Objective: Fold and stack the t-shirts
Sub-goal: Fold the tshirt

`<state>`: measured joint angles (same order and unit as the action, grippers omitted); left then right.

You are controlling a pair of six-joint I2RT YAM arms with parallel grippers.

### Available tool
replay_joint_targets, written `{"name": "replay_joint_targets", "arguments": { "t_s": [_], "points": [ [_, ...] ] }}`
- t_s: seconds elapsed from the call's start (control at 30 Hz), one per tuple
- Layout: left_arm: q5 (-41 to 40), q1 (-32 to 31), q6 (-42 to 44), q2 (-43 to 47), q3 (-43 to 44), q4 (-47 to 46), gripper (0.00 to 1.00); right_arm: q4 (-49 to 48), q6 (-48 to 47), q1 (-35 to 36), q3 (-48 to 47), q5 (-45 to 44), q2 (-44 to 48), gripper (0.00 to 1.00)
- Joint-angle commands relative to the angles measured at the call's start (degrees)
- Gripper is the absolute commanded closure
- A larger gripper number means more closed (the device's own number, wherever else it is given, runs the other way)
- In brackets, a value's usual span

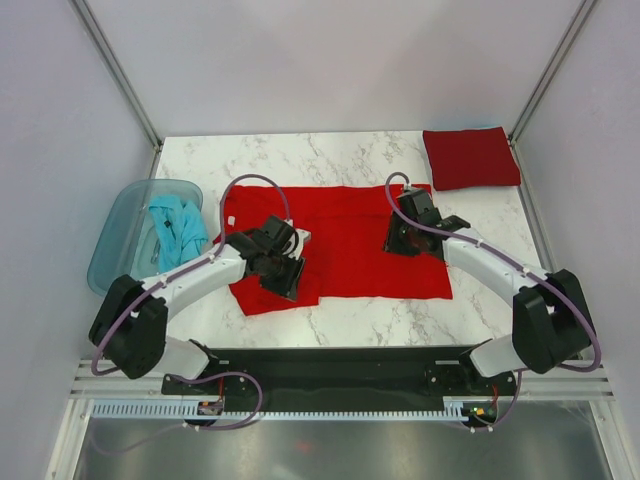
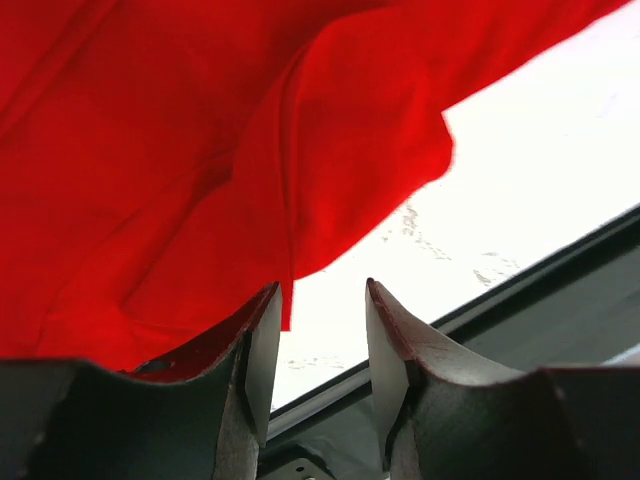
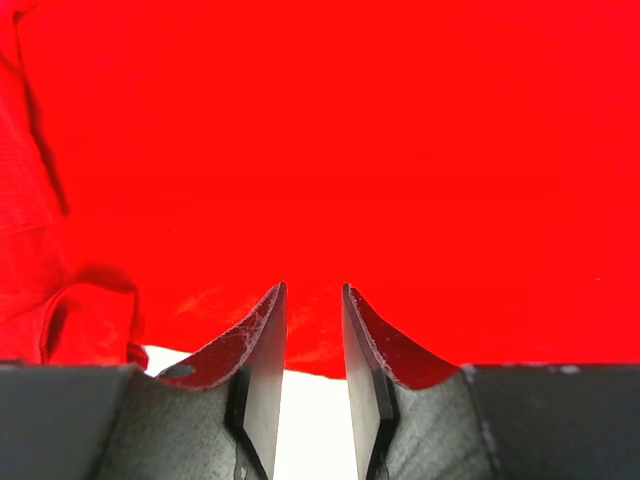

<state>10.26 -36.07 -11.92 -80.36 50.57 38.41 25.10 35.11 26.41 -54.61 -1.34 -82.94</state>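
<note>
1. bright red tee (image 1: 360, 250) is plain except for a small white mark near its left end
2. crimson tee (image 1: 470, 158) is a darker, deeper red; also plain
3. teal-blue tee (image 1: 180, 226) is plain too; the tub (image 1: 113, 240) is a see-through pale blue
4. surface (image 1: 300, 155) is white marble look with thin grey veins
5. arms (image 1: 190, 280) are white with black joints; cables (image 1: 250, 179) purple; left tool (image 2: 320, 285) and right tool (image 3: 313, 288) both dark grey, near black

The left arm (image 1: 190, 275) reaches forward and inward from its base with the elbow swung out to the left. Its wrist is bent over so that the left gripper (image 2: 320, 290) points downward, its two fingers clearly apart. The right arm (image 1: 490, 262) mirrors it, elbow out to the right, and the right gripper (image 3: 313, 292) also points downward, its fingers parted by a narrower gap.
</note>
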Motion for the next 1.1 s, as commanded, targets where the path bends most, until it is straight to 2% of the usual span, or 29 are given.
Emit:
{"name": "replay_joint_targets", "arguments": {
  "t_s": [0.0,0.1,0.33,0.5,0.6,0.67,0.7,0.77,0.87,0.97,1.07],
  "points": [
    [-5.2,-1.1,-1.2,-2.7,1.7,0.7,0.53,-0.8,-2.1,-1.5,0.3,3.0,3.4,0.63],
    [-9.3,-1.8,-2.5,-5.2,3.0,3.5,0.54,-1.4,-2.2,-2.5,0.6,4.6,4.0,0.63],
    [-12.6,-2.9,-2.8,-8.1,4.7,4.7,0.55,-2.1,-2.7,-2.9,0.6,6.0,4.6,0.63],
    [-14.1,-4.3,-2.8,-9.4,5.5,5.8,0.64,-2.2,-1.6,-3.4,0.9,5.4,5.5,0.63],
    [-15.1,-4.3,-2.6,-8.2,5.7,6.3,0.74,-2.2,-0.4,-3.9,1.5,3.7,6.3,0.64],
    [-15.8,-4.3,-2.3,-7.5,5.9,6.7,0.87,-2.2,0.2,-4.3,1.8,3.1,6.2,0.63],
    [-16.0,-4.3,-2.1,-7.3,5.9,7.1,0.89,-2.1,0.7,-4.4,1.9,2.6,6.1,0.64],
    [-16.5,-4.4,-1.8,-6.7,6.2,7.6,0.86,-2.2,1.2,-4.8,2.2,1.7,6.0,0.64],
    [-16.4,-4.3,-0.9,-5.9,6.6,8.0,0.74,-2.1,2.0,-5.1,2.6,-0.7,5.6,0.63],
    [-16.3,-4.4,0.2,-5.9,6.8,8.0,0.82,-2.2,3.2,-5.3,2.8,-2.1,5.0,0.63],
    [-15.5,-4.4,1.2,-6.4,6.9,8.1,0.78,-2.2,3.7,-5.4,2.8,-2.1,5.2,0.63]
  ]
}}
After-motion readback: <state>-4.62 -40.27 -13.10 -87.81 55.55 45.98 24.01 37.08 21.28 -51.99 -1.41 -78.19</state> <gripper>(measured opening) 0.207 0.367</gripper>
